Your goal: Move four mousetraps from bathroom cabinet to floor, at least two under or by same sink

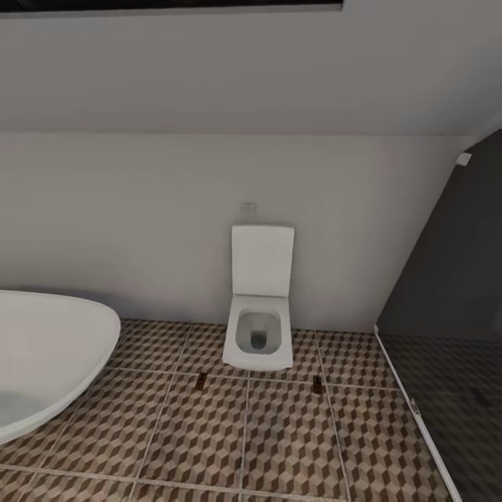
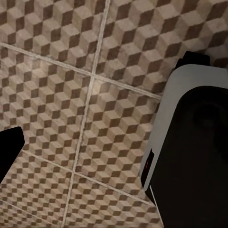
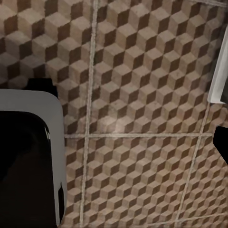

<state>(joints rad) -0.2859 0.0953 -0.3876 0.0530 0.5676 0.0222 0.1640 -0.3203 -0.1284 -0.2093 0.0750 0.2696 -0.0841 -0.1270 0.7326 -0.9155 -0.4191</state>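
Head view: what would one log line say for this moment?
scene: bathroom | ahead: toilet, lid up | left: bathtub | bathroom floor: two small dark objects near toilet

Cube-patterned brown, beige and white tiles cover the bathroom floor [image 1: 279, 432], divided by pale grout lines. A white oval bathtub [image 1: 49, 355] stands on it at the left. Two small dark marks [image 1: 201, 380] lie on the tiles before the toilet [image 1: 259, 328].
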